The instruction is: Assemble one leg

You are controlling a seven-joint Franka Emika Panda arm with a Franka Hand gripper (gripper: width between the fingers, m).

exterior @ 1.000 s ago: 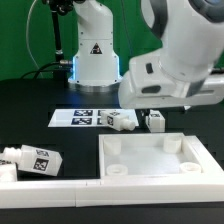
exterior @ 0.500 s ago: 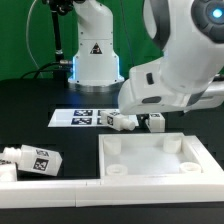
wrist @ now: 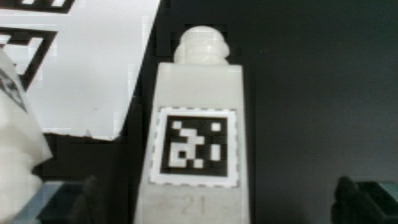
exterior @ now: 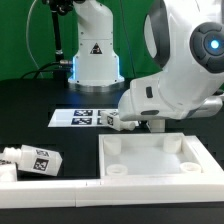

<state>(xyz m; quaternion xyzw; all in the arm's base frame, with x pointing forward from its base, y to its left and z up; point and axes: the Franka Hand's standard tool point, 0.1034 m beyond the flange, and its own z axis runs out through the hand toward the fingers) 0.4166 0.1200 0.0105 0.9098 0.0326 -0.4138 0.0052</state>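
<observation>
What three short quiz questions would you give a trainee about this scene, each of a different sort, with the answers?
1. True or false: the gripper is shut on the leg.
2. In the wrist view, what lies flat next to the leg? A) the marker board B) a screwdriver C) a cup
3. Short answer: in the exterior view, is anything fitted into the tabletop?

Key: 1. False: the jaws stand open, one on each side of the leg. 2. A. 3. No.
</observation>
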